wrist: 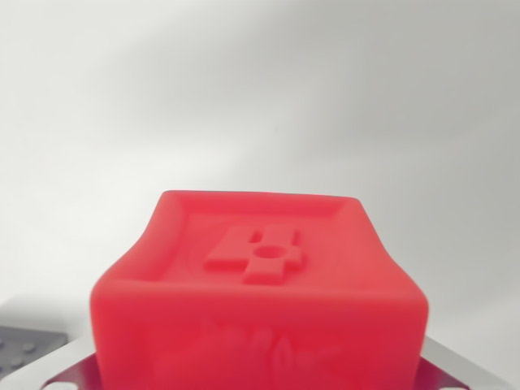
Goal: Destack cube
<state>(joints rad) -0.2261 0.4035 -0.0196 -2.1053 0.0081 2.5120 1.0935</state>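
Observation:
A red cube fills the lower middle of the wrist view, very close to the camera and slightly blurred. Its top face has a raised rim and an embossed figure with a small hole. My gripper sits at the bottom edge, with one grey metal finger against the cube's left side and the other against its right side. The jaws look shut on the cube. No second cube shows; anything under the red cube is hidden.
Behind the cube lies a plain white surface with soft shadows. A dark grey studded plate shows at the bottom of the wrist view's left.

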